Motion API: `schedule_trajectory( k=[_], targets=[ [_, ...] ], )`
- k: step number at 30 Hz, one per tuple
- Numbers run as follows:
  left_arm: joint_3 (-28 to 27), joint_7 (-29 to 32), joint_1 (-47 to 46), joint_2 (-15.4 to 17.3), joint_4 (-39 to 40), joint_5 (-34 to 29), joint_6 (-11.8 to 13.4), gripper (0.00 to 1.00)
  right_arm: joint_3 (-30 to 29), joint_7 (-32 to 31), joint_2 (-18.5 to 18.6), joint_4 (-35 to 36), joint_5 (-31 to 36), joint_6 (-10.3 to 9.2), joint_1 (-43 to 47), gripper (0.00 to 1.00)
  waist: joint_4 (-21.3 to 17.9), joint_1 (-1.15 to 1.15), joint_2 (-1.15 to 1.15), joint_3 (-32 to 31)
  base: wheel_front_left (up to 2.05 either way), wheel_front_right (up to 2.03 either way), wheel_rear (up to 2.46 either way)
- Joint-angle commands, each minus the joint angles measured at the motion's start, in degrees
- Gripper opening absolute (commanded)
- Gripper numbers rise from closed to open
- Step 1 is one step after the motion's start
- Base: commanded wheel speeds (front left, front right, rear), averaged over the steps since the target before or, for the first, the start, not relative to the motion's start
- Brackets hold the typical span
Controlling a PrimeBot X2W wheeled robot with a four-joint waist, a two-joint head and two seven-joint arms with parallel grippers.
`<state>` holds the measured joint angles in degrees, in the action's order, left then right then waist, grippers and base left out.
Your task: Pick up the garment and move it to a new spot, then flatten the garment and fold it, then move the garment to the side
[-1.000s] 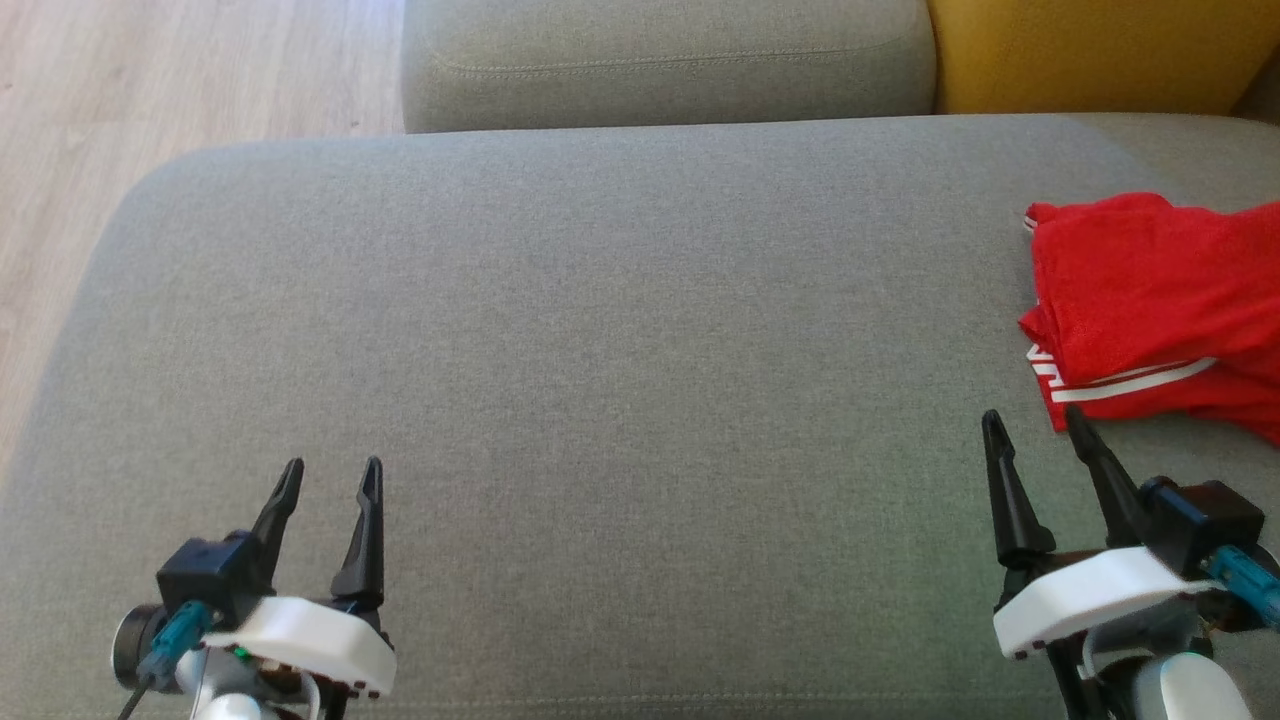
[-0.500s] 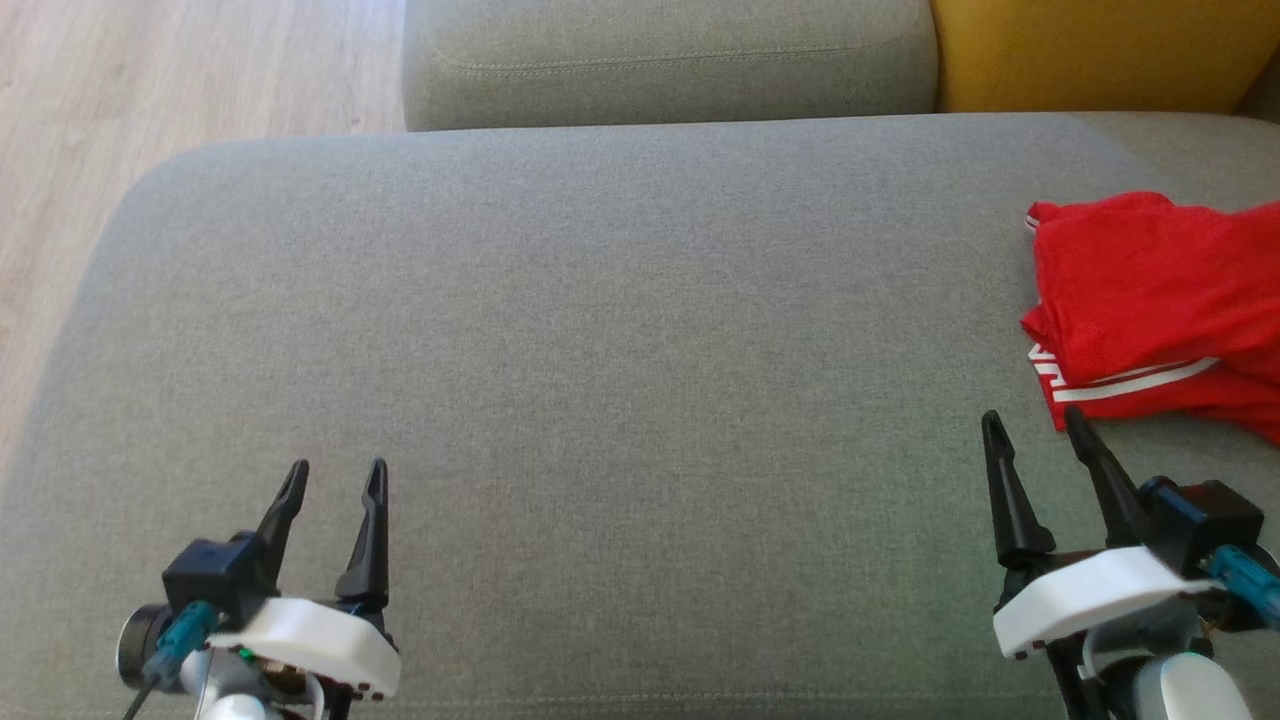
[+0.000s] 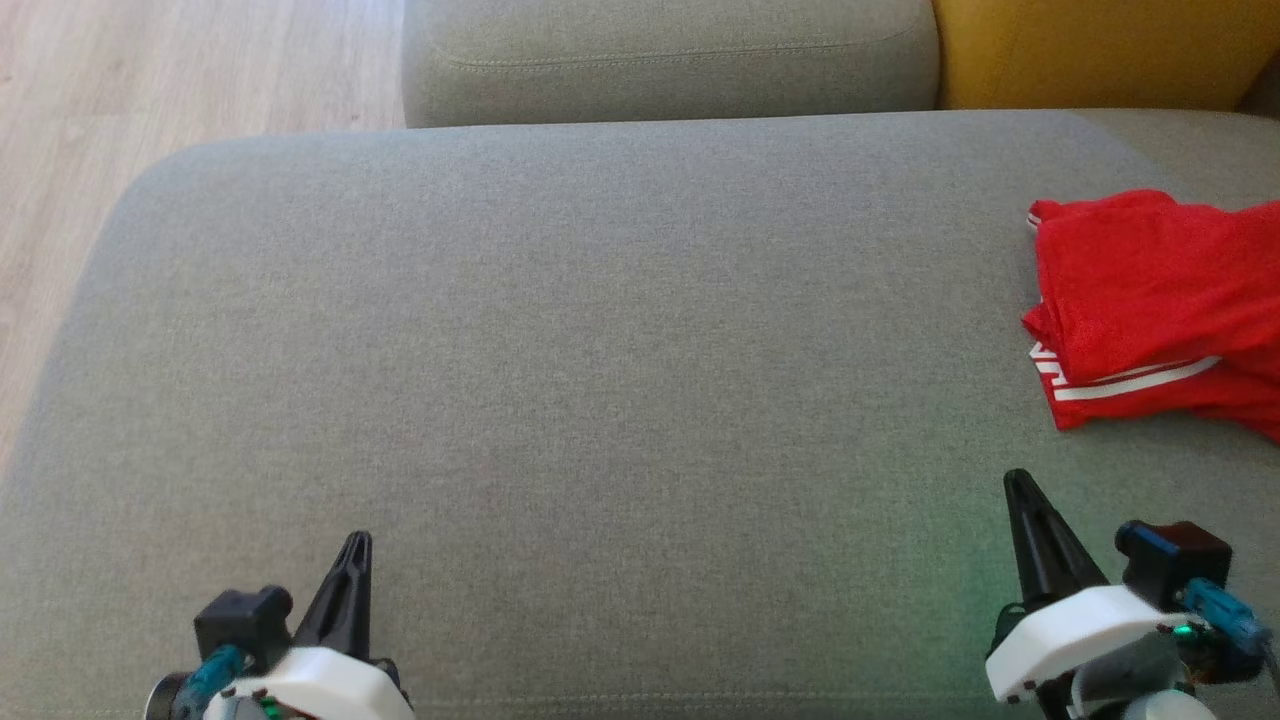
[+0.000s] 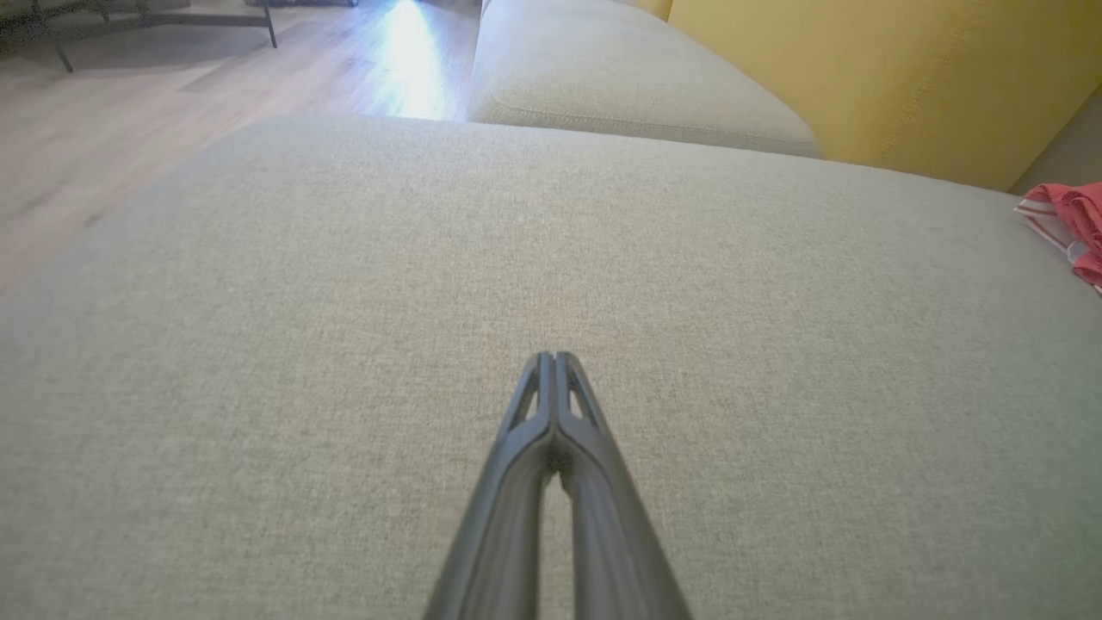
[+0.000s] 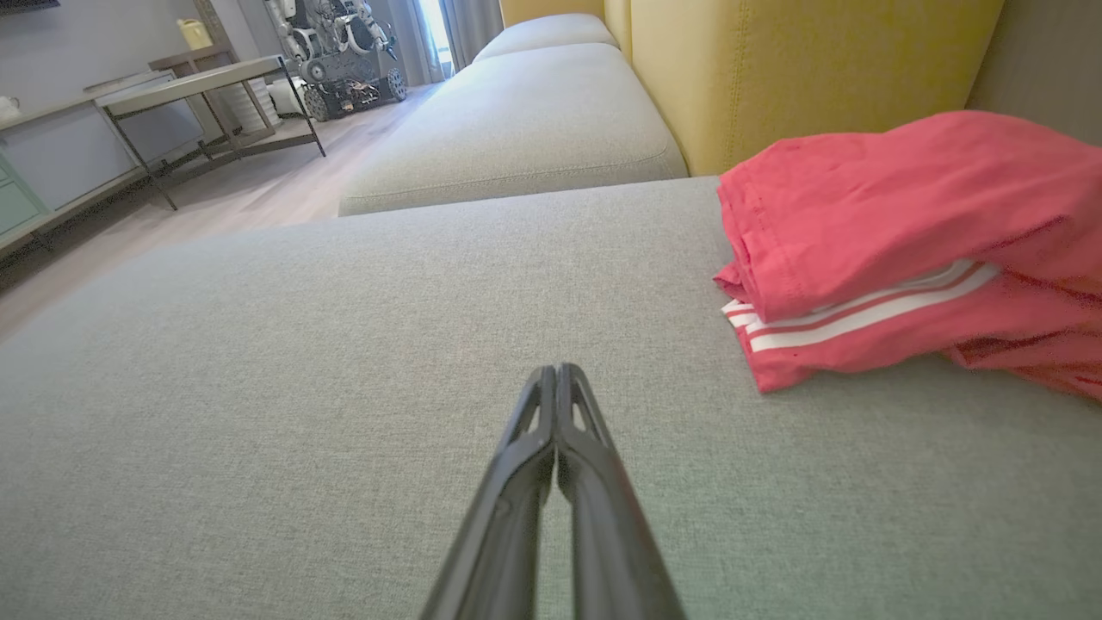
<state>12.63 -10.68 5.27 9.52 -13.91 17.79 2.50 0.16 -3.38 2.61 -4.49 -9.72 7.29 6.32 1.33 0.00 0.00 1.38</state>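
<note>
1. Left gripper [image 3: 356,548] sits at the lower left of the head view, low over the grey seat cushion [image 3: 600,350]. Its two dark fingers are pressed together tip to tip, nothing between them.
2. In the left wrist view the left gripper's fingers meet in one point, with bare cushion fabric under and ahead of them.
3. Right gripper [image 3: 1019,482] sits at the lower right of the head view, also over the seat cushion. Its fingers are pressed together and pinch nothing.
4. Red garment [image 3: 1150,290] with white stripes lies folded on the right part of the seat cushion. It is near the right gripper but not touching it, and well apart from the left gripper. Its right side runs off the edge of the head view.
5. In the right wrist view the garment shows stacked layers: a plain red fold on top, and a striped layer under it flat on the cushion.
6. A second grey cushion [image 3: 660,60] lies just behind the seat cushion's far edge.
7. A yellow cushion [image 3: 1090,50] stands beside that second cushion, at the top right.
8. Light wood floor [image 3: 150,70] runs along the left side.
9. Far off in the right wrist view there is a table [image 5: 198,82] with thin dark legs and a pale cabinet [image 5: 52,164]. A wheeled machine [image 5: 344,43] stands beyond them, too small to tell more.
</note>
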Motion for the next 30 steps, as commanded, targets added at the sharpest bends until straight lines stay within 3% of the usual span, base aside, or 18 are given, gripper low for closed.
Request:
schedule_trajectory(
  k=[1,30],
  targets=[
    [-0.73,0.05,-2.24,0.47,1.71,1.33,-0.29,0.0,0.0,0.13,0.14,1.88,-1.57,0.01,-1.71,0.0,-0.02,0.0,0.0,-0.02,0.0,0.0,0.0],
    [-4.99,4.01,-4.37,-1.17,1.27,18.2,-2.53,0.0,-0.43,0.25,1.01,-0.8,-21.23,0.05,-4.22,0.0,-0.33,0.0,0.0,-0.29,0.0,0.0,0.0]
  ],
)
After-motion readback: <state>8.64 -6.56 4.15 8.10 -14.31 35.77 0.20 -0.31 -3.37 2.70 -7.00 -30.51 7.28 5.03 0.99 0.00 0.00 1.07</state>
